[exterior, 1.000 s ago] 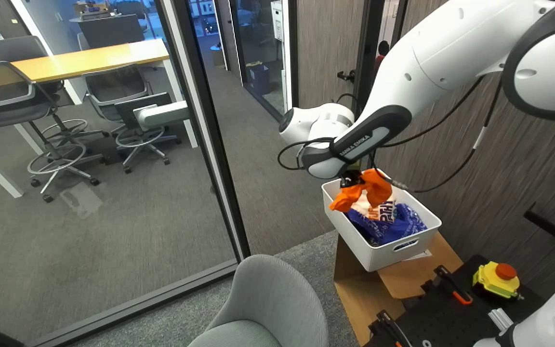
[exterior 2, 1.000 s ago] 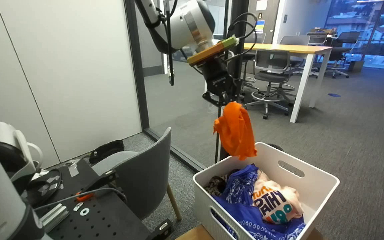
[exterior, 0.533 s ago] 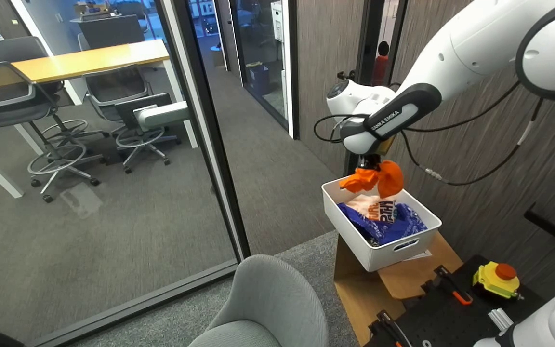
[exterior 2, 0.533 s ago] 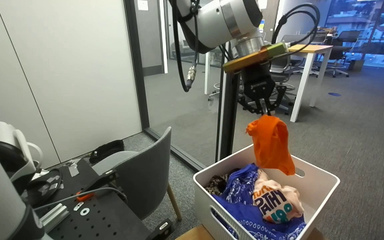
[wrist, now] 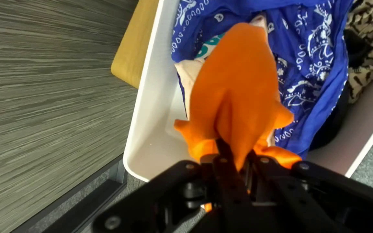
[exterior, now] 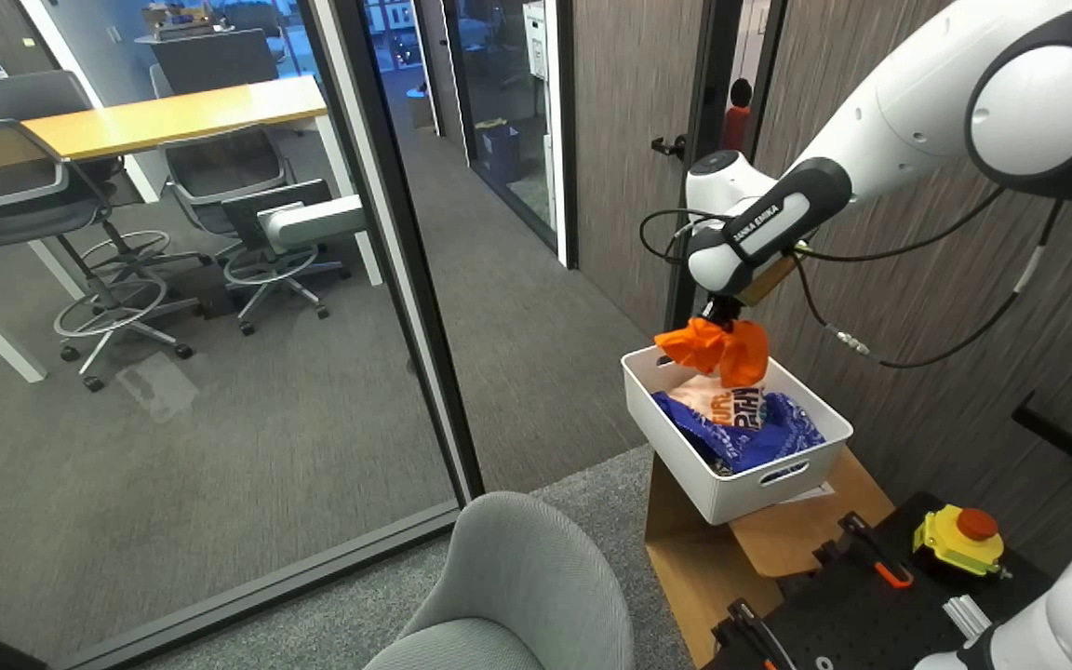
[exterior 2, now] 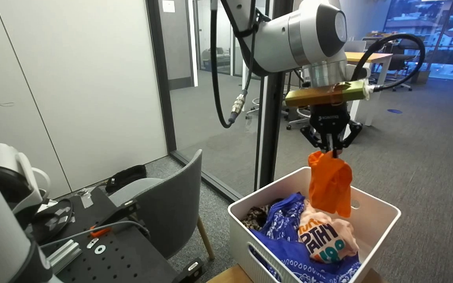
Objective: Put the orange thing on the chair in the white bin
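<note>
Cloth (exterior 2: 330,188), bright orange, is pinched at a fold in the almost fully closed gripper (exterior 2: 332,152) and is hung above the inside of the white bin (exterior 2: 374,220), near the far short edge in both exterior views. Compared with a second ago, in an exterior view, the gripper has been swung from a clear tilt to nearly upright, and the cloth has been carried from beside the bin's far corner along that edge. In the bin, a blue bandana (exterior 2: 285,245) and printed peach fabric (exterior 2: 340,227) are left undisturbed.
</note>
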Robot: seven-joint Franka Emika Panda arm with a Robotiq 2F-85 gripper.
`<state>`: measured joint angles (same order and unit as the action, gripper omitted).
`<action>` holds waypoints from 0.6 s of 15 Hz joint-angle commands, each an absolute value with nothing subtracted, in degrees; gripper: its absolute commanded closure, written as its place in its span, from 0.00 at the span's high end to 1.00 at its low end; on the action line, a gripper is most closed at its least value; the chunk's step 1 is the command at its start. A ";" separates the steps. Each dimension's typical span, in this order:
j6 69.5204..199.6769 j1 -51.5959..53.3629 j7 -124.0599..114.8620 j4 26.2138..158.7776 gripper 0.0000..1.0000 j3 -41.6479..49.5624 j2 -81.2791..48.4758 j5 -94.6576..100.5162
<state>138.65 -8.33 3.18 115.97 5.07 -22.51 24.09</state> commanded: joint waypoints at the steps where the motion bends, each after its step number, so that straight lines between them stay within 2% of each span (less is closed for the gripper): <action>1: 144.70 -9.30 4.08 115.21 0.03 5.81 -24.82 18.22; 9: 151.69 -9.57 2.05 115.25 0.03 7.27 -30.26 11.14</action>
